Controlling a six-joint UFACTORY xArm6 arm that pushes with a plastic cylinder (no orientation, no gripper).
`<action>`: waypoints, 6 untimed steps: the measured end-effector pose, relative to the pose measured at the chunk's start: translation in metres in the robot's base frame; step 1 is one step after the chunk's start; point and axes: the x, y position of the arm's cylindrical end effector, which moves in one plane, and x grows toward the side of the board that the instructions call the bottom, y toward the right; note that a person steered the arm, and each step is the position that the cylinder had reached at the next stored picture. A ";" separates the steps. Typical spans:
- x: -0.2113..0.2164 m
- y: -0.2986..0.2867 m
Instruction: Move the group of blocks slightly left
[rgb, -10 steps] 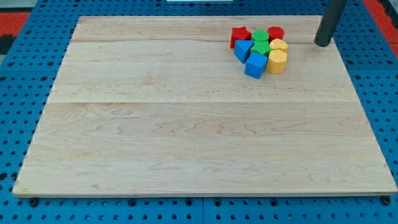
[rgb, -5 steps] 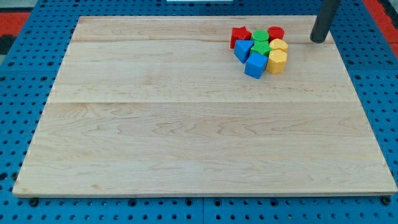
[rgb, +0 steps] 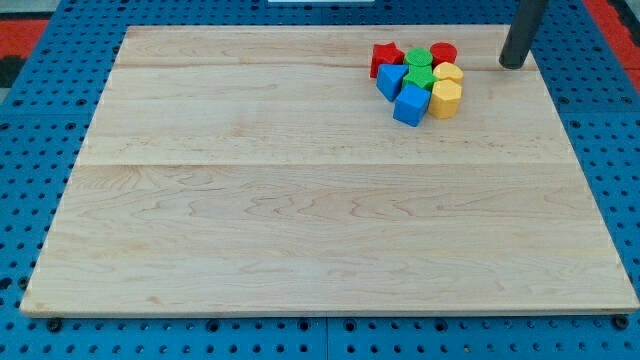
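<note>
- Camera view: my tip (rgb: 513, 66) rests on the desk (rgb: 300, 220) at the upper right of the frame, to the view's right of the cluster and apart from it, level with the cluster's upper rows.
- The group lies to the view's left of my tip, so a leftward push would, I judge, meet the yellow blocks first.
- No gripper is fitted; the rod holds nothing.
- The cluster sits tightly packed at the upper right of the frame: red star block (rgb: 386, 56), red cylinder (rgb: 444, 53), green cylinder (rgb: 418, 58), a second green block (rgb: 420, 78), blue blocks (rgb: 391, 80) and (rgb: 410, 104), yellow blocks (rgb: 449, 73) and (rgb: 445, 99).
</note>
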 end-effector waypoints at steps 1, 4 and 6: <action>-0.003 -0.001; -0.049 -0.105; -0.021 0.048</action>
